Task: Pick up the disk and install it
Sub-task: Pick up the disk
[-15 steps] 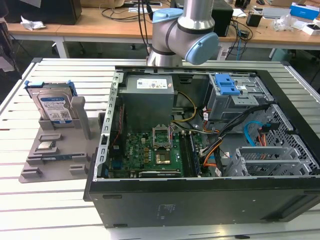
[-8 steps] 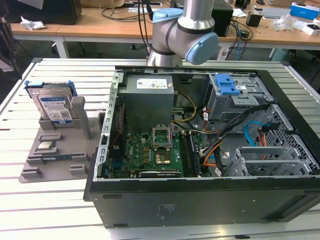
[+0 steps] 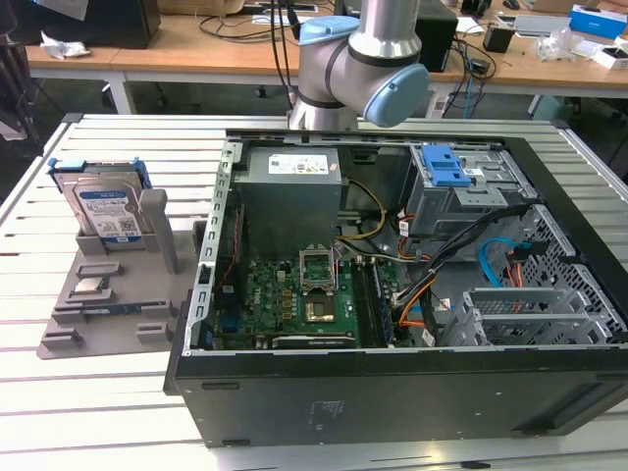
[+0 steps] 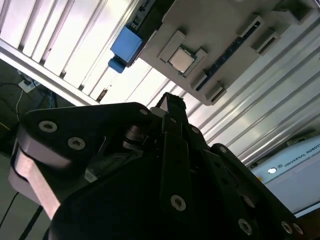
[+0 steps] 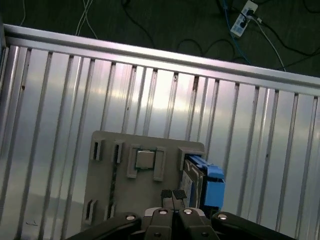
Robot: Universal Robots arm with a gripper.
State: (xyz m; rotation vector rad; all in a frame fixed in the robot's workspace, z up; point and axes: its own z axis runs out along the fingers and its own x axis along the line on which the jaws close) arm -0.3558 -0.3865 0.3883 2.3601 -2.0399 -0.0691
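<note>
Standing upright in one grey plastic holder (image 3: 147, 289) on the slatted metal tabletop (image 3: 88, 412), one flat silver blue-framed disk (image 3: 106, 211) sits apart from the black tool (image 5: 172, 194), whose two fingers (image 5: 166, 194) are together and empty.

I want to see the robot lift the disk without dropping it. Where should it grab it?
By its top edge, from straight above. The disk stands upright in the grey holder, lower part tucked in a slot, top sticking up free. Pinching across its two flat faces probably works best.
</note>
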